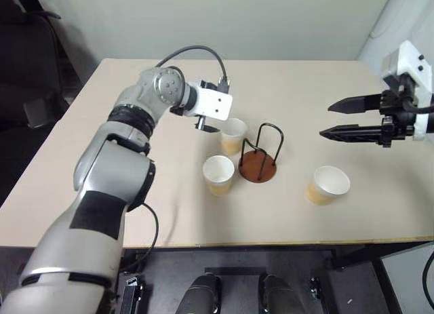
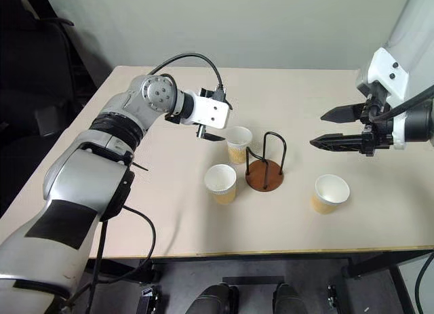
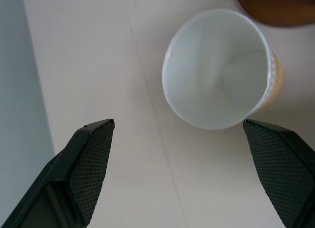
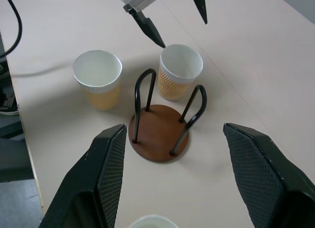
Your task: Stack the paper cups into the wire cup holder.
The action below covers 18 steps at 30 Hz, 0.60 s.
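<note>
Three paper cups on the beige worktop [image 1: 81, 165], all upright, none in the wire cup holder [image 1: 258, 163] yet — holder empty, disc base flat, two black loops rising. Far cup [image 1: 232, 135] just beside the holder on its far-left side; near cup [image 1: 218, 174] just beside it on the near-left; third cup [image 1: 327, 184] apart, on the holder's right.

Left tool [image 1: 207, 126] spread wide, empty, hovering just beside the far cup's rim and not touching; in the wrist view the far cup [image 3: 219, 70] sits ahead of and between the two black fingers [image 3: 91, 164]. Right tool [image 1: 336, 121] also spread and empty, held high above the worktop, well clear of the third cup.

Step in hand, by judgement: reaching to grasp the far cup with the left tool. To do it well:
- centre the cup between the fingers before closing, one finger on each side of the wall below the rolled rim;
- close gently — thin paper wall, likely to crush or go oval;
- approach without nudging the cup into the holder's wire loops, which stand very close;
- lift straight up, clear of the loops, then lower between them.

No brand, label or legible writing anywhere; only a faint ribbed pattern on the cup walls.
</note>
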Each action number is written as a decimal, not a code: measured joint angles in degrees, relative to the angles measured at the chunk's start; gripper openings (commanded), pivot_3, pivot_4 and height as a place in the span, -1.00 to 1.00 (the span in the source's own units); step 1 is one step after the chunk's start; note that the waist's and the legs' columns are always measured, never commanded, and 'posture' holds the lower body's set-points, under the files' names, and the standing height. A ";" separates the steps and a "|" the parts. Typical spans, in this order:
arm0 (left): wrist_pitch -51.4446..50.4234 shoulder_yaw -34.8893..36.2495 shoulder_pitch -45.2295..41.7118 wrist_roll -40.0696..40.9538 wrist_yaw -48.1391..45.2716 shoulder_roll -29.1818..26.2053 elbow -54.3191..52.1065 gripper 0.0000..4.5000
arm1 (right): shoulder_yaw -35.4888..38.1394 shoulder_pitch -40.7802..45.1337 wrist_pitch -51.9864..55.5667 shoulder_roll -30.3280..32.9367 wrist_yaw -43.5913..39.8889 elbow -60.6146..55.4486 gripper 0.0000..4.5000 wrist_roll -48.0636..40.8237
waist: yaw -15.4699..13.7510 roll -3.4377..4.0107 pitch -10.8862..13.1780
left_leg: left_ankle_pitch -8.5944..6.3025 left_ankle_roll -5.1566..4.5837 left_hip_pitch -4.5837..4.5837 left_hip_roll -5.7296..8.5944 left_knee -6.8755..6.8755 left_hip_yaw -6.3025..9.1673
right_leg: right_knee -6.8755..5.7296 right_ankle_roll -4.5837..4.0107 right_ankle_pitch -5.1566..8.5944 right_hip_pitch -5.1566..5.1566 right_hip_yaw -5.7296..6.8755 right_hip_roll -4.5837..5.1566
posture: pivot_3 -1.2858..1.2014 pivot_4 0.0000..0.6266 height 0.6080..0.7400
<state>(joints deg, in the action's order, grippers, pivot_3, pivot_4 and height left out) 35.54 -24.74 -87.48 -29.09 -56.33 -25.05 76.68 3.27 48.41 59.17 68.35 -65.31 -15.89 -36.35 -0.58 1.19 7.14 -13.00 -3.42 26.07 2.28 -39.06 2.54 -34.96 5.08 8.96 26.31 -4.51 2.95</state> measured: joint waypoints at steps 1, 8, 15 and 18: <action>0.11 -0.02 -0.11 -0.05 -0.45 0.03 0.00 1.00 | -0.03 0.01 0.01 0.07 -0.02 0.09 0.40 -0.01 | -0.07 0.03 -0.02 | -0.02 0.02 0.00 0.01 -0.03 0.07 | -0.01 0.04 -0.01 -0.02 -0.18 0.22 | 0.03 -0.52 1.00; 2.21 -1.16 -0.20 -0.54 -6.64 0.19 0.05 1.00 | -0.13 0.19 0.00 0.54 -0.33 1.06 0.40 0.01 | 0.02 0.05 0.00 | -0.07 0.05 0.00 -0.09 -0.05 0.12 | -0.03 0.17 0.01 -0.01 -0.07 0.11 | 0.03 -0.52 1.00; 3.09 -1.61 -0.27 -1.32 -12.00 0.17 0.05 1.00 | -0.32 0.43 -0.02 0.58 -0.53 1.43 0.40 0.03 | -0.19 0.04 -0.02 | -0.11 -0.03 0.01 -0.01 -0.11 0.16 | -0.01 0.11 0.03 -0.05 -0.13 0.30 | 0.03 -0.52 1.00; 3.16 -2.58 -0.24 -2.48 -9.61 0.50 0.06 1.00 | -0.38 0.52 -0.02 0.58 -0.52 1.56 0.40 0.04 | -0.22 0.04 -0.02 | -0.12 -0.05 0.00 0.00 -0.13 0.15 | 0.00 0.13 0.02 -0.08 -0.11 0.32 | 0.03 -0.52 1.00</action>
<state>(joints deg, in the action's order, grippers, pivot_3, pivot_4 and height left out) 38.69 -27.32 -87.72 -31.57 -65.94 -24.55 76.74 2.89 48.93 59.15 68.93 -65.83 -14.32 -36.31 -0.80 1.23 7.13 -13.12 -3.48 26.07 2.28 -39.19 2.69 -34.96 5.20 8.99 26.23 -4.62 3.27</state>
